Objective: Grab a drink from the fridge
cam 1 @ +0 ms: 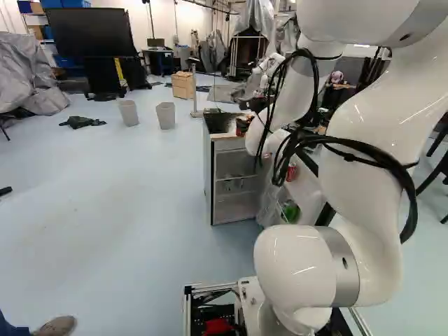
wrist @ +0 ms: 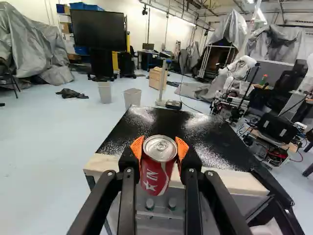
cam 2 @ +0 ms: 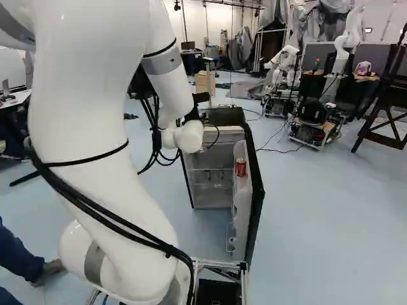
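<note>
Pinching a shiny red cylindrical metal can (wrist: 157,171), the end effector (wrist: 159,152) shows orange pads (wrist: 182,149).

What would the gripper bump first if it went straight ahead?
The gripper holds the red can, which would probably bump the fridge's black top or pale front edge first; the height is unclear.

The open fridge (cam 2: 226,117) stands on pale floor (cam 2: 318,210), centre of the right base view. Its door (cam 2: 241,213) holds a red can (cam 2: 241,168).

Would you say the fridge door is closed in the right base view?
No, the fridge door stands open, showing its inner side with a red can on it.
</note>
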